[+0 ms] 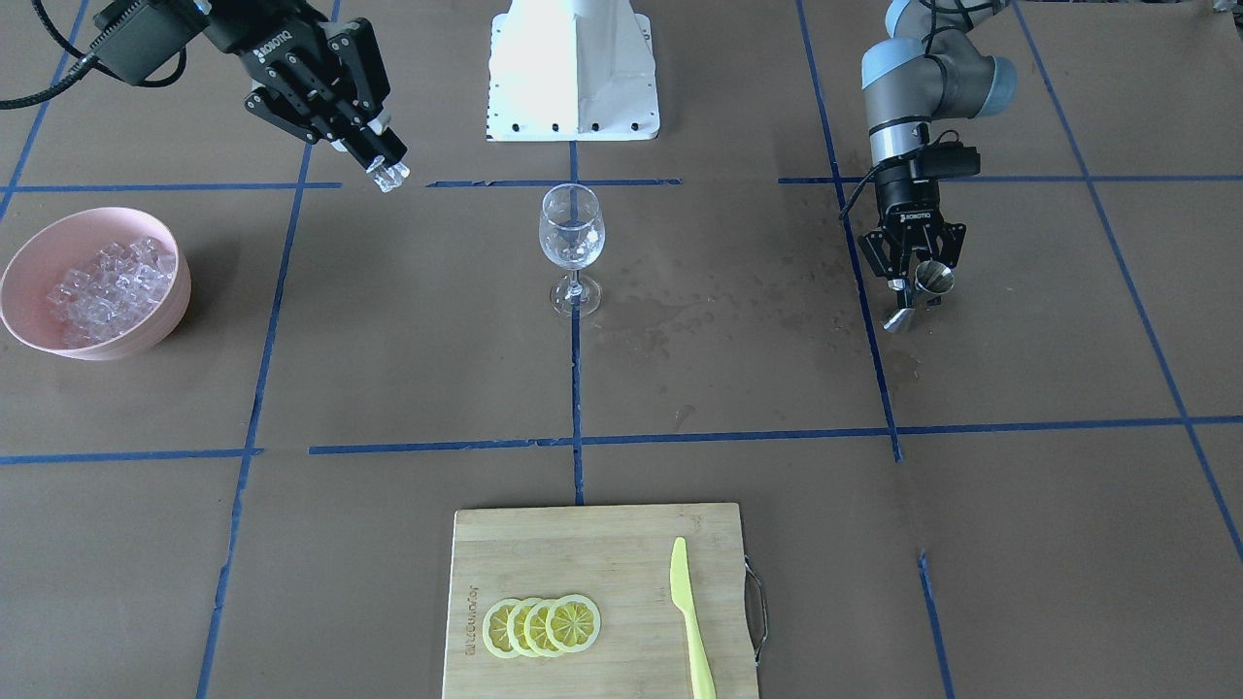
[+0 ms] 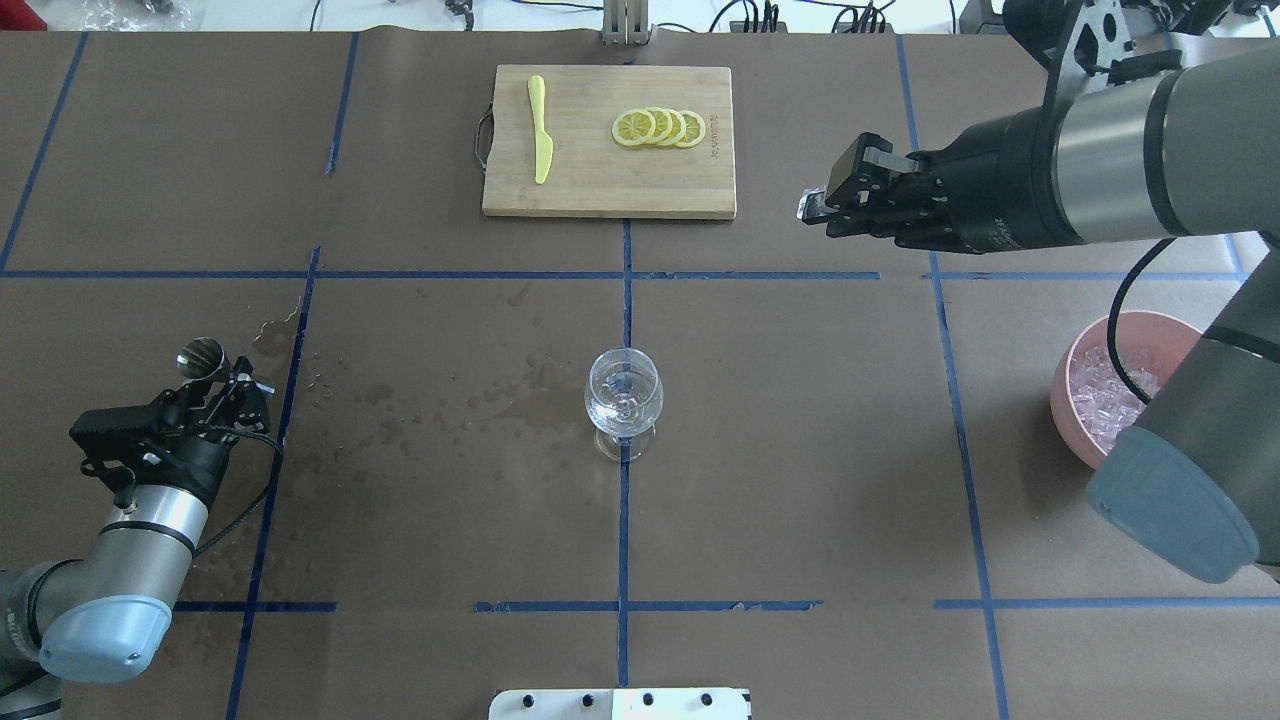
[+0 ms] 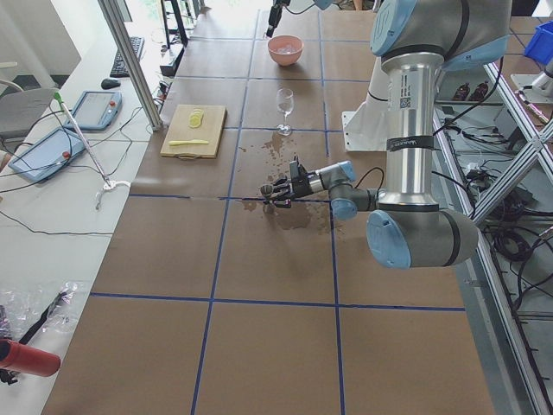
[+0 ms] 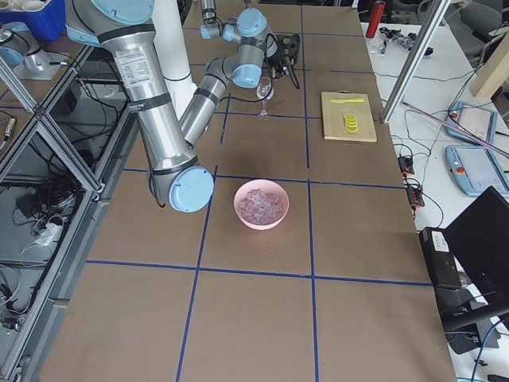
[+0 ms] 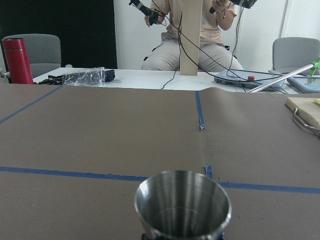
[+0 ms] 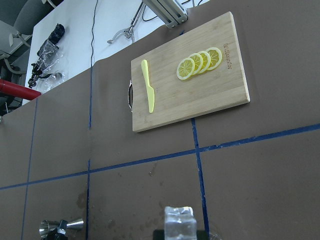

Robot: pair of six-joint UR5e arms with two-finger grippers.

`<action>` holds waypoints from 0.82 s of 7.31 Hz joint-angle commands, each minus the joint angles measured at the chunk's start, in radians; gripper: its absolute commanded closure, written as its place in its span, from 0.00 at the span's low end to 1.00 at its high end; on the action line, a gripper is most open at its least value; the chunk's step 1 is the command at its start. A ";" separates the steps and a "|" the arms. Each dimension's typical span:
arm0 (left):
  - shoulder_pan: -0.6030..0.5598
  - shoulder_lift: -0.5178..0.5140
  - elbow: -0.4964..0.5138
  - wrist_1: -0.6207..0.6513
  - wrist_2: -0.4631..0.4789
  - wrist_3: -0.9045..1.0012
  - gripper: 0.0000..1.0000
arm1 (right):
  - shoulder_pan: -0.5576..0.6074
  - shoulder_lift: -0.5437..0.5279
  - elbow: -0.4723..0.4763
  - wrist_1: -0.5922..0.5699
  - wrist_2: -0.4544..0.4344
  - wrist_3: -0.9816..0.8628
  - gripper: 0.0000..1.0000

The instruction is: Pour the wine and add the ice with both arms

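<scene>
Ice cube (image 6: 180,223) pinched in the right end effector (image 1: 388,173), held above the bench (image 1: 738,369).
Clear and glassy (whitish at the edges), it hangs between the pink bowl (image 1: 146,340) heaped with more ice (image 1: 107,282) and the wine glass (image 1: 571,218), which holds a little colourless wine (image 1: 571,252). Left end effector (image 1: 915,289) grips a tilted steel jigger (image 5: 182,205), well apart from the glass.

Robotics lab; paper-covered table (image 2: 800,450) with taped blue grid; teach pendant (image 3: 91,110); aluminium framing (image 3: 131,60); seated person (image 5: 212,30) holding controllers.
</scene>
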 commanded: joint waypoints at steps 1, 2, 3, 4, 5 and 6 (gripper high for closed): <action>-0.002 0.000 -0.018 -0.003 -0.007 0.063 0.00 | -0.014 0.002 0.000 -0.002 -0.010 0.000 1.00; -0.005 0.001 -0.037 -0.017 -0.010 0.074 0.00 | -0.028 0.002 0.000 0.000 -0.030 0.000 1.00; -0.006 0.007 -0.075 -0.025 -0.045 0.141 0.00 | -0.033 0.003 -0.002 -0.002 -0.034 0.000 1.00; -0.012 0.029 -0.116 -0.025 -0.097 0.184 0.00 | -0.034 0.008 -0.002 -0.002 -0.034 0.000 1.00; -0.012 0.053 -0.117 -0.025 -0.131 0.216 0.00 | -0.037 0.009 -0.002 -0.002 -0.036 0.000 1.00; -0.012 0.075 -0.117 -0.023 -0.175 0.236 0.00 | -0.046 0.009 -0.002 -0.002 -0.053 0.000 1.00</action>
